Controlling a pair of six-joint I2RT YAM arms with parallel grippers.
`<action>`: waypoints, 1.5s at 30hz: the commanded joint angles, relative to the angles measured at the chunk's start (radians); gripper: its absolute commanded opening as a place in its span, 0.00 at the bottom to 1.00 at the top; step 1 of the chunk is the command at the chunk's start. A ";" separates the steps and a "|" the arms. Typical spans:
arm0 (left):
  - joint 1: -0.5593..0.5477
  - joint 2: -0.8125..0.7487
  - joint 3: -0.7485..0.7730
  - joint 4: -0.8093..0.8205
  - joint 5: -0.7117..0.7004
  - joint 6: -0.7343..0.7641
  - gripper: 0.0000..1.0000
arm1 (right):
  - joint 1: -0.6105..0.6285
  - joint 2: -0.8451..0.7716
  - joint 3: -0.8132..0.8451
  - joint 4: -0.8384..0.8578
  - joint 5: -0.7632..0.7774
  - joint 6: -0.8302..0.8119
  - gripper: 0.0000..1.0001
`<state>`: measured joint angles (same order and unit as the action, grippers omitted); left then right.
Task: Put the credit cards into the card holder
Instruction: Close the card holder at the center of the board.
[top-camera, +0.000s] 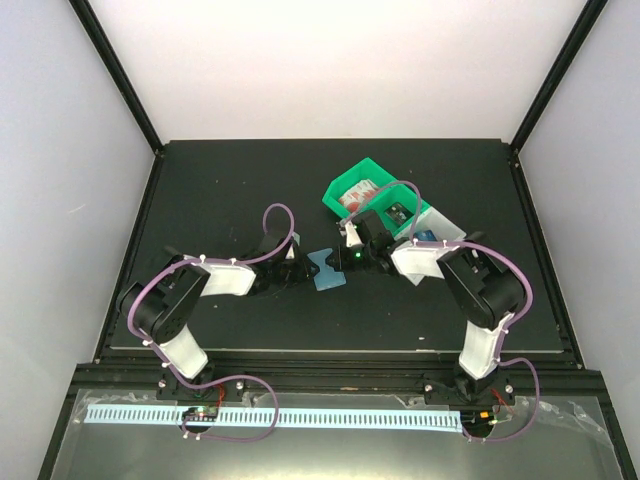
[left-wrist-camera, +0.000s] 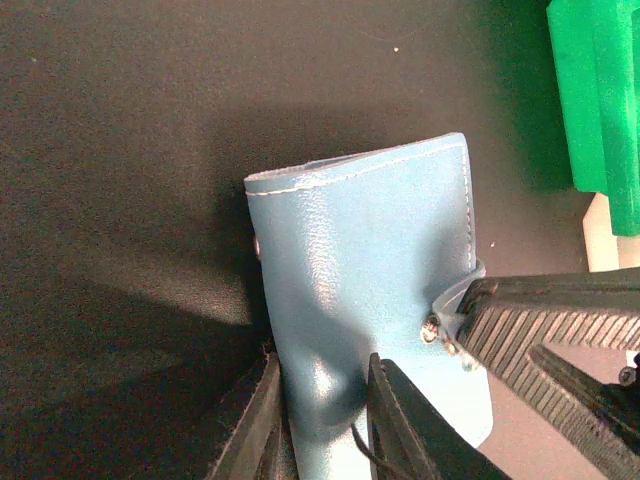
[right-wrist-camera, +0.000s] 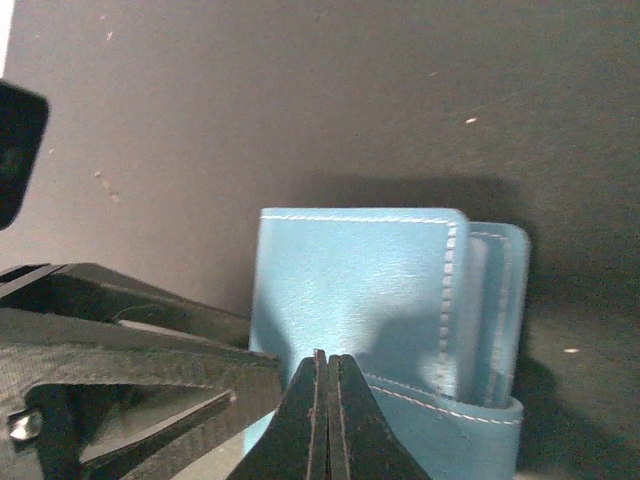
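The teal-blue card holder (left-wrist-camera: 370, 290) sits mid-bench (top-camera: 220, 190) between the two arms. It is soft, with pale stitching along its edges and a metal snap by one side. The left tool (left-wrist-camera: 325, 400) grasps its near edge between partly parted fingers. The right tool (right-wrist-camera: 328, 375) is clenched tight, its tips against the holder; I cannot tell whether it pinches any of it. Behind and to the right stand a green bin (top-camera: 362, 185) and a white bin (top-camera: 445, 222).

One card holder (top-camera: 328, 270), two bins (top-camera: 365, 172), two arms (top-camera: 180, 300)
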<state>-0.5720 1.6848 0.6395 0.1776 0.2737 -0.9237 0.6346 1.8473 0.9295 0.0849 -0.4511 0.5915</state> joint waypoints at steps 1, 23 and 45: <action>-0.005 0.109 -0.067 -0.256 -0.100 0.017 0.26 | 0.007 -0.042 -0.025 -0.022 0.113 -0.012 0.01; -0.006 0.114 -0.067 -0.249 -0.090 0.017 0.26 | 0.017 -0.009 -0.026 0.013 0.016 -0.021 0.01; -0.006 0.114 -0.063 -0.253 -0.089 0.020 0.26 | 0.026 -0.066 -0.068 0.082 0.065 -0.021 0.01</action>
<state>-0.5720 1.6894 0.6418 0.1814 0.2745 -0.9222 0.6563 1.8271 0.8982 0.1127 -0.4023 0.5591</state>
